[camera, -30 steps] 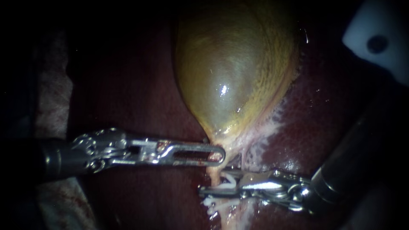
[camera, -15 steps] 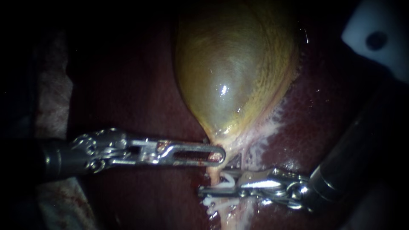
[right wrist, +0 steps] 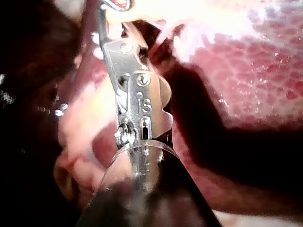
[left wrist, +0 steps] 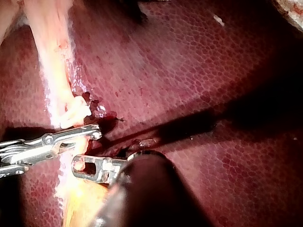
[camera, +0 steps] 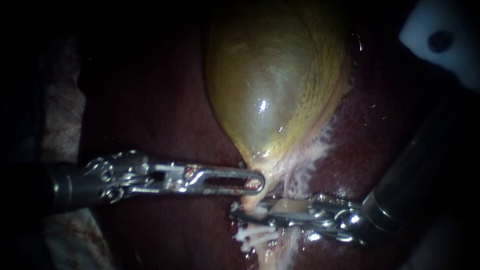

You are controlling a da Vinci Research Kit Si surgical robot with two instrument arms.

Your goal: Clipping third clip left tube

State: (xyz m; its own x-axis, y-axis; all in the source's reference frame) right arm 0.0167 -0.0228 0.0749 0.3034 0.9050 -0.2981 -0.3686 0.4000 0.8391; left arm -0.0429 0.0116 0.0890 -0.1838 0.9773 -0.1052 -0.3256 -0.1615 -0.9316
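The yellow-green gallbladder narrows to a pale neck on the dark red liver. My left instrument lies level, its slotted jaws shut on the neck tissue; its jaw tip rests over yellowish tissue. From the neck the left tube runs down. My right instrument reaches across it from the right with its jaws shut on that tube. The same jaws pinch the pale strand just past a white clip. White clips sit on the tube below the jaws.
A second pale strand runs down right of the left tube, under the right instrument's jaws. A white part with a dark hole sits at the upper right. Pale cloth-like material borders the liver on the left.
My right instrument's jaws have come together on the left tube, and the white clip seen between them earlier no longer shows. My left instrument has not moved.
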